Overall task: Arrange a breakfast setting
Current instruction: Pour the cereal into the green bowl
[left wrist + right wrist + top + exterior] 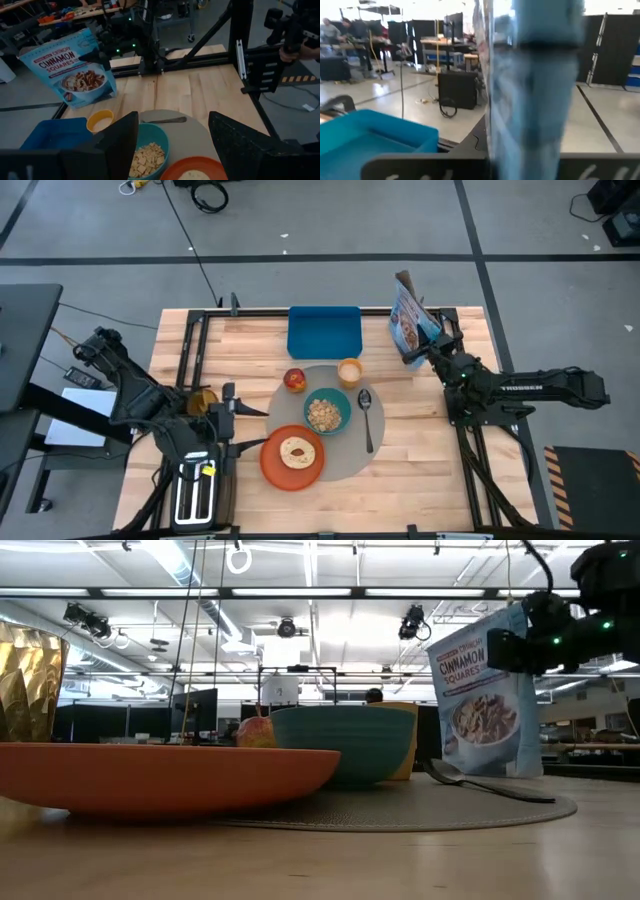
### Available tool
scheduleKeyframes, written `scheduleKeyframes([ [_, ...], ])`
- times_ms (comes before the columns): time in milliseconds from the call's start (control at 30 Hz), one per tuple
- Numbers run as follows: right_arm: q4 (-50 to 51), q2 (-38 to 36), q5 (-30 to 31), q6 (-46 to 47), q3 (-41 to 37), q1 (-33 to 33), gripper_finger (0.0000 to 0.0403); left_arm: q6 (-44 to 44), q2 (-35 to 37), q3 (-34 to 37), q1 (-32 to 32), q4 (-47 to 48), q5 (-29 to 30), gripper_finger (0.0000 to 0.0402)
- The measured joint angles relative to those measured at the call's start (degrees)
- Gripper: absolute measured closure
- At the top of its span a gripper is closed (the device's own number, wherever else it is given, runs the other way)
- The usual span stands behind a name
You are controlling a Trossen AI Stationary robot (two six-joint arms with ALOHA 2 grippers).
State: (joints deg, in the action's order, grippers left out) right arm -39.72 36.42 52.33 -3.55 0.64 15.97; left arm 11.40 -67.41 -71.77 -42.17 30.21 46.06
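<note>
- Two arms flank a wooden bench [420, 430]; the toaster [196, 490] stands at its near left corner.
- Left pincer [232, 423] hovers just left of the grey mat [352, 462], near the plate's left edge, its fingers [117, 142] spread wide with nothing between them.
- Orange plate [292, 458] lies on the mat's near left part, with the round bread [297, 450] on it.
- Red apple [295, 380] sits at the mat's far left edge.
- Blue tray [324, 331] lies at the far edge of the bench, beyond the mat.
- Teal bowl [326, 412] stands at the mat's middle, with cereal squares inside.
- Small cup [349, 371] stands at the mat's far edge, right of the apple.
- Spoon [367, 418] lies on the mat just right of the bowl, bowl end to the far side.
- Cereal bag [410, 321] is upright at the far right of the bench, well apart from the mat.
- Right pincer [425, 350] is clamped on the bag's near edge.
</note>
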Motion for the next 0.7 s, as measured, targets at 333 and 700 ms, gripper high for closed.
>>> scheduleKeyframes([
  [333,6.85,4.65,-0.35,2.44,-0.35,1.14,0.0348,2.99,-1.24,0.0,0.57,3.07,0.2,0.0153],
  [700,6.45,4.83,0.09,2.52,1.6,0.9,0.0227,3.04,-1.21,0.0,2.31,2.98,0.26,0.0153],
])
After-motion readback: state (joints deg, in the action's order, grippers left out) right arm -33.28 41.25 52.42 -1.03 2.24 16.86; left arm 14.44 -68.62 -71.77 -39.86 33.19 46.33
